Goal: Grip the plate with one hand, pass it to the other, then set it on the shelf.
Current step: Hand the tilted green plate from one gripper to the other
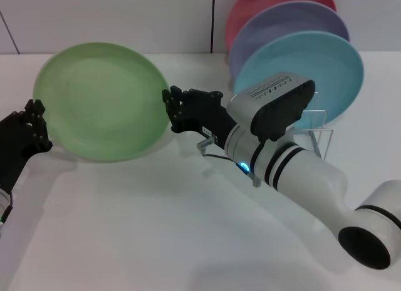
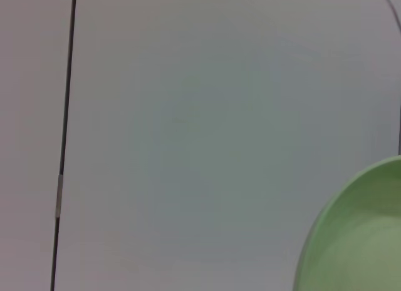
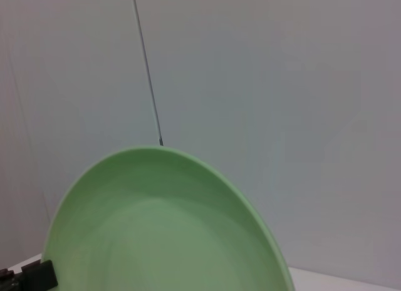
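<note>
The light green plate hangs tilted above the table, its face turned toward me. My right gripper, on the arm with the blue-lit ring, is shut on the plate's right rim. In the right wrist view the plate fills the lower part. My left gripper sits at the plate's left rim, with its fingers shut on the edge. Only a corner of the plate shows in the left wrist view. The chrome wire shelf stands at the back right, mostly hidden behind my right arm.
Three plates stand upright in the shelf: a turquoise plate in front, a lavender plate behind it and a pink plate at the back. A white wall runs behind the table.
</note>
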Controlling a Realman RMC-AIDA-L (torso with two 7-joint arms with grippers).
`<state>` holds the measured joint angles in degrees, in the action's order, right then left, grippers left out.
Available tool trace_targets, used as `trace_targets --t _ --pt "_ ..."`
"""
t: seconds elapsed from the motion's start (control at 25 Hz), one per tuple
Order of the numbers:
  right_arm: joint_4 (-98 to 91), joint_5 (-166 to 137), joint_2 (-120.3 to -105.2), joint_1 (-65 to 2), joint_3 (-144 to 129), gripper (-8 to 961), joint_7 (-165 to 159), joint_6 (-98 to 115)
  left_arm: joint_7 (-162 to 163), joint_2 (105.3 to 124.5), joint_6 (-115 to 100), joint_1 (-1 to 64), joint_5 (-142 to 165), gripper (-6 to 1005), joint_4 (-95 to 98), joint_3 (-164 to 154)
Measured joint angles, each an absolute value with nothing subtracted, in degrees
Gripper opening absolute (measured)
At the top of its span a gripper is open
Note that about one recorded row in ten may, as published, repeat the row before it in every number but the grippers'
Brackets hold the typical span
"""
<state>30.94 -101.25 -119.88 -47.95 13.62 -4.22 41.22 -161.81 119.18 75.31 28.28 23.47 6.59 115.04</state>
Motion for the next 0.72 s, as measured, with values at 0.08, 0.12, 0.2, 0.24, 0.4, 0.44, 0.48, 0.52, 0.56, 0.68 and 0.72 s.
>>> trace_targets --t 0.08,0.12,0.2,0.24,0.4,0.44,0.48,0.52,0.56,0.68,0.72 --pt "30.97 -101.25 -119.88 -47.92 13.63 126 -4.21 41.22 -161.81 119.18 75.35 28.25 23.47 128 6.59 115.04" --pt "31.02 -101.36 -119.88 -47.91 13.62 122 -4.21 41.22 -161.81 119.18 75.37 28.23 23.47 129 6.59 115.04" --pt "31.03 -101.46 -119.88 -47.9 13.63 122 -4.21 41.22 -161.81 119.18 75.38 28.22 23.47 129 6.59 115.04" --pt "31.03 -101.54 -119.88 -47.9 13.62 122 -4.21 41.22 -161.81 119.18 75.42 28.21 23.47 130 6.59 115.04" --pt "31.03 -101.57 -119.88 -47.9 13.62 121 -4.22 41.22 -161.81 119.18 75.48 28.21 23.47 131 6.59 115.04" --pt "31.03 -101.59 -119.88 -47.9 13.62 118 -4.21 41.22 -161.81 119.18 75.49 28.21 23.47 131 6.59 115.04" --pt "31.03 -101.59 -119.88 -47.9 13.62 115 -4.21 41.22 -161.81 119.18 75.49 28.21 23.47 132 6.59 115.04" --pt "31.03 -101.6 -119.88 -47.9 13.61 113 -4.21 41.22 -161.81 119.18 75.5 28.21 23.47 132 6.59 115.04" --pt "31.03 -101.6 -119.88 -47.9 13.61 110 -4.21 41.22 -161.81 119.18 75.5 28.21 23.47 132 6.61 115.05" --pt "31.03 -101.61 -119.88 -47.93 13.57 101 -4.21 41.22 -161.81 119.18 75.5 28.21 23.47 133 6.64 115.02" --pt "31.03 -101.61 -119.88 -47.93 13.57 98 -4.21 41.22 -161.81 119.18 75.5 28.21 23.54 134 6.65 115.02"
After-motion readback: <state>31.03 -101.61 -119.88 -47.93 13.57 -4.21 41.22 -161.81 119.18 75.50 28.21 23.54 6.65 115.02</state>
